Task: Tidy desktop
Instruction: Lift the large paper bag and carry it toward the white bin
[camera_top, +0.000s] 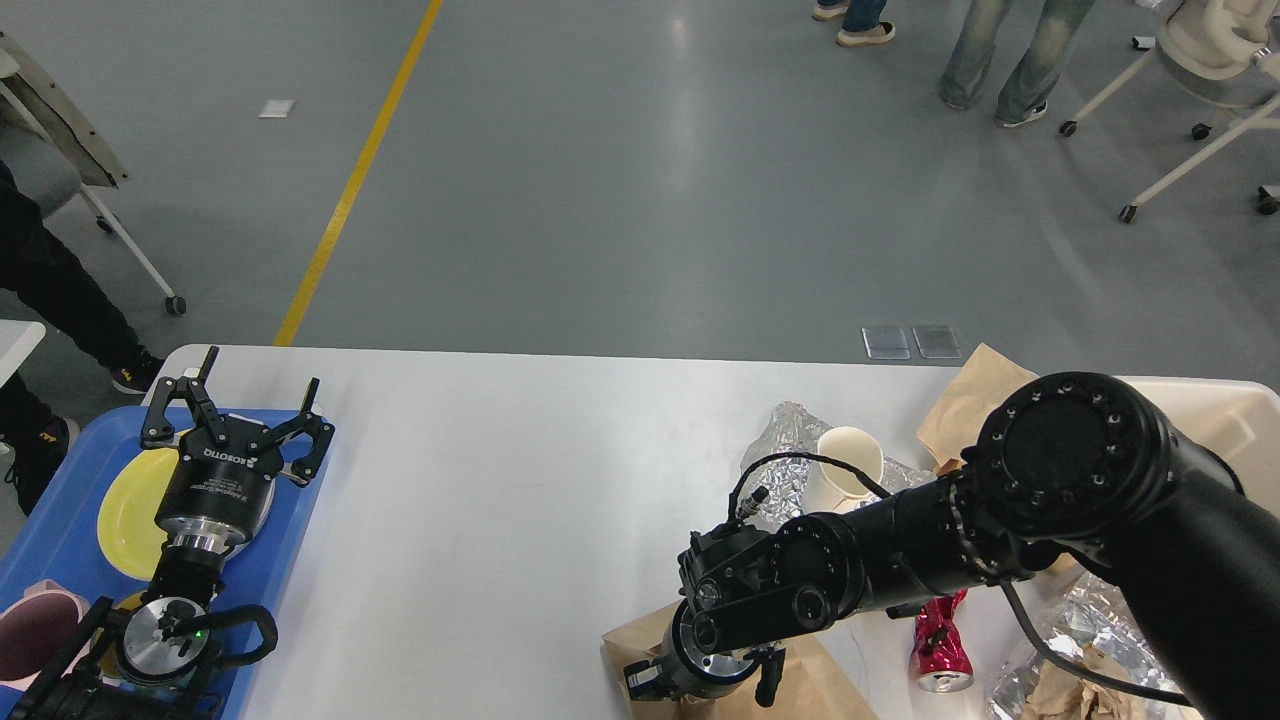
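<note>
The white desktop (500, 480) fills the lower half of the head view. My left gripper (243, 398) hangs open over the blue tray (290, 520) at the left edge, with nothing between its fingers. My right arm reaches in from the right, and its gripper (648, 686) points down at the table's near edge, right at the left corner of a flat brown paper bag (810, 680). Its fingers are dark and mostly hidden under the wrist. Behind the arm stand a white paper cup (848, 460) and crumpled foil (785, 440).
The tray holds a yellow plate (125, 510) and a pink bowl (25, 640). A crushed red can (935, 650), more foil with brown paper (1060, 685), a second brown bag (975, 400) and a cream bin (1235, 420) crowd the right end. People and chairs stand beyond.
</note>
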